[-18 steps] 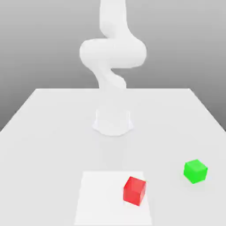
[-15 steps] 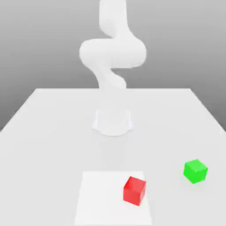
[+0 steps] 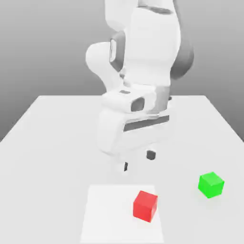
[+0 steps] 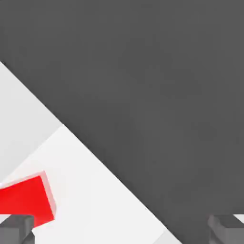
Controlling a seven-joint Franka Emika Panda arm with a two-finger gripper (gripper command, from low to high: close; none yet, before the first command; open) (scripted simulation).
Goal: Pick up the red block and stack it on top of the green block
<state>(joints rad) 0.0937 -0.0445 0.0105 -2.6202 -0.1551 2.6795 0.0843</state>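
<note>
The two-finger tool (image 3: 138, 161) hangs above the white table (image 3: 47, 143) with its jaws spread wide and nothing between them, its dark fingertips (image 3: 151, 155) pointing down. The small bright red cube with smooth plain faces (image 3: 145, 206) sits on a paler square patch (image 3: 107, 214) at the near edge, just nearer than the tool and slightly toward the exterior view's right. The small bright green cube of like size (image 3: 210, 184) rests well apart from it, farther right.

The step in hand looks like the approach. To do it well, I would centre the open jaws over the red cube first, then descend straight (no sideways drift), so both fingers clear its sides.

The red cube has no long axis; it stands flat, turned a little, one vertical edge facing the camera, so the wrist should rotate to meet two parallel faces squarely.
</note>
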